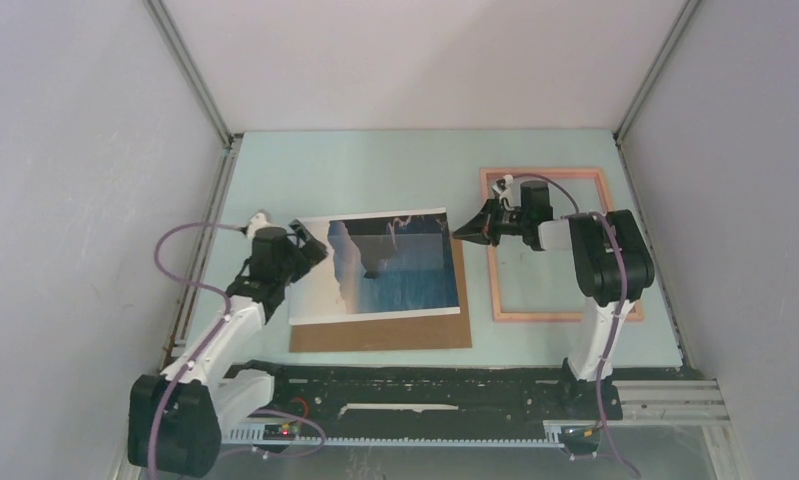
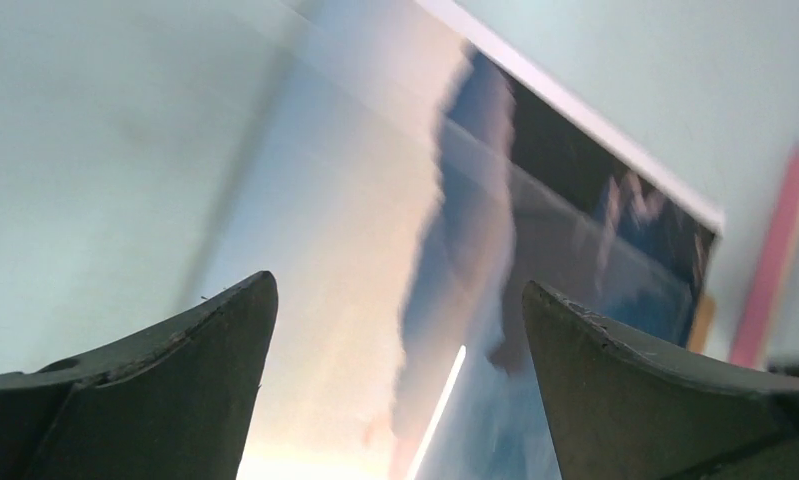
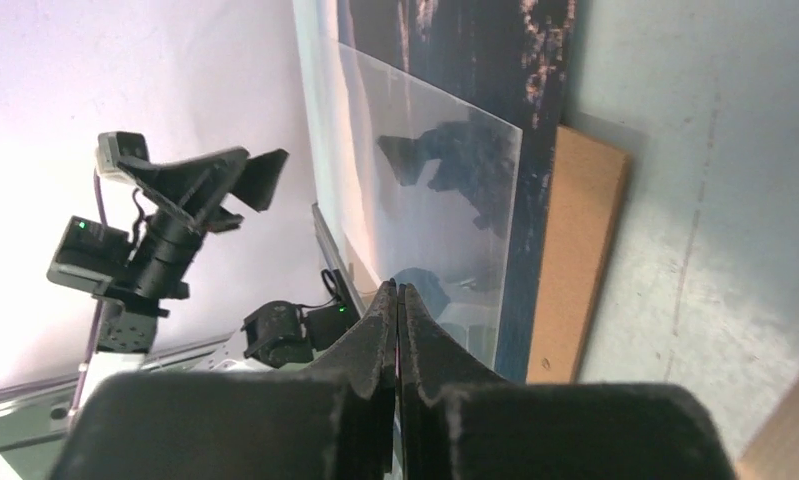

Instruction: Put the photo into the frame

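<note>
left pincer [image 1: 313, 243] wide open, photo [image 1: 395, 270] just under and ahead of it, lying on a brown card [image 1: 395, 335] | right pincer [image 1: 460, 233] squeezed shut, tips by the photo's other edge, frame [image 1: 545, 316] under and behind it | photo looks thin, bendy, slippy: best pinch its white edge | open surface [image 1: 355, 170] past both pincers

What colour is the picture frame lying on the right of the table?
Salmon-pink to orange; the frame shows best in the top external view.
</note>
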`<act>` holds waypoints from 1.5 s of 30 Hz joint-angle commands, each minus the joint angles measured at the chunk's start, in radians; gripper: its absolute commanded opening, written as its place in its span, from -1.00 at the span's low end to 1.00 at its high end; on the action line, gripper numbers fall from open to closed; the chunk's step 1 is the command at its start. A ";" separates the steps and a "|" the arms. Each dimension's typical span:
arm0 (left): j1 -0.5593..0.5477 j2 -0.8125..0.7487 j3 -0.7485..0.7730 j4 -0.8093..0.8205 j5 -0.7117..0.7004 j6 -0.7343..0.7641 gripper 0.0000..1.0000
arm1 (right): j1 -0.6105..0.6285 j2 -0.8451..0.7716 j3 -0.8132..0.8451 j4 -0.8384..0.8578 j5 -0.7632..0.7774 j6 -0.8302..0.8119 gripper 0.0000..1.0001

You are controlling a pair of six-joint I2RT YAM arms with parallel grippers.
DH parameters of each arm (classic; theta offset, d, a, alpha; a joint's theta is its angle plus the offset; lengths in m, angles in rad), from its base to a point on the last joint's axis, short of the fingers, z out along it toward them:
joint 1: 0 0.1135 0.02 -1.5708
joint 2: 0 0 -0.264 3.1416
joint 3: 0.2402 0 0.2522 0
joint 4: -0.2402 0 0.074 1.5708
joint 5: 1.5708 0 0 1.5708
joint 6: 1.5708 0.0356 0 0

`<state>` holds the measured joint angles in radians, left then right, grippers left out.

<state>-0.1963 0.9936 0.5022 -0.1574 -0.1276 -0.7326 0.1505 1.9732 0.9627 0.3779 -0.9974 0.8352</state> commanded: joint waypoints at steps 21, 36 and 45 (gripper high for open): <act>0.296 0.157 -0.004 -0.051 -0.035 -0.222 1.00 | 0.044 -0.144 0.087 -0.471 0.241 -0.320 0.54; 0.308 0.258 0.027 -0.100 0.053 -0.213 1.00 | 0.047 -0.150 0.088 -0.474 0.243 -0.318 0.56; 0.305 0.234 -0.005 -0.077 0.119 -0.206 1.00 | 0.041 -0.158 0.088 -0.512 0.295 -0.316 0.53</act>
<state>0.1081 1.2270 0.5266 -0.2188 -0.0761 -0.9264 0.1967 1.8633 1.0229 -0.1181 -0.7181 0.5312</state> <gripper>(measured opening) 0.996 0.778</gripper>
